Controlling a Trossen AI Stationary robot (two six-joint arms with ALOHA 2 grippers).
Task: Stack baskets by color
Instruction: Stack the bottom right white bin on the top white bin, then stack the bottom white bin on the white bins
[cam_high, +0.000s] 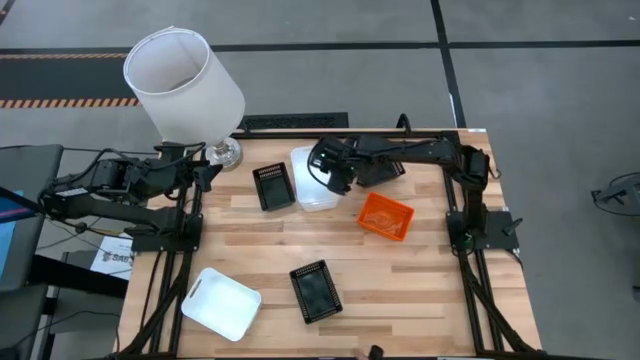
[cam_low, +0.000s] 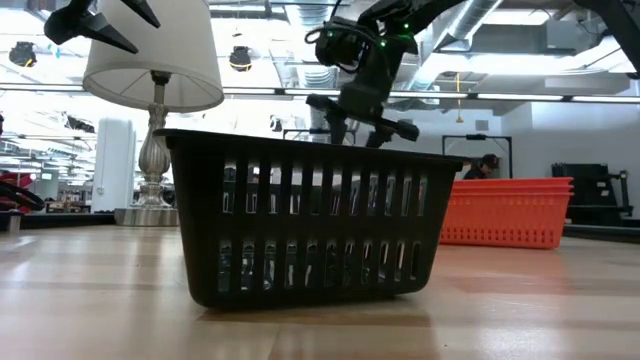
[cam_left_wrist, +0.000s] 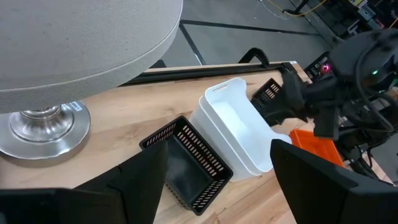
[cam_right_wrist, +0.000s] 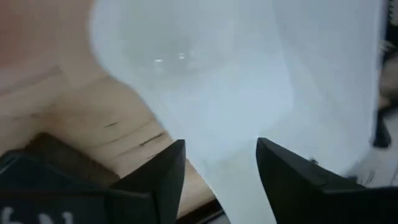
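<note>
Two smooth white rectangular plastic baskets (cam_high: 312, 182) are seen nested together at the far middle of the table, with the right gripper (cam_high: 322, 172) poised just above them, its dark fingers parted and nothing clamped between them. Just beside this stack a black slotted plastic basket (cam_high: 272, 187) is set; a second black slotted basket (cam_high: 315, 291) lies near the front edge, and a third white basket (cam_high: 221, 302) is placed at the front left. Orange ribbed baskets (cam_high: 386, 217) are stacked right of centre. The left gripper (cam_left_wrist: 217, 177) is held spread wide and empty beside a large white cloth lampshade (cam_high: 183, 82) on a silvery metal base (cam_high: 225, 153) — the shade overhangs the table's far-left corner. The surface is pale butcher-block wood (cam_high: 400, 290); a grey floor (cam_high: 560, 100) is visible around it.
</note>
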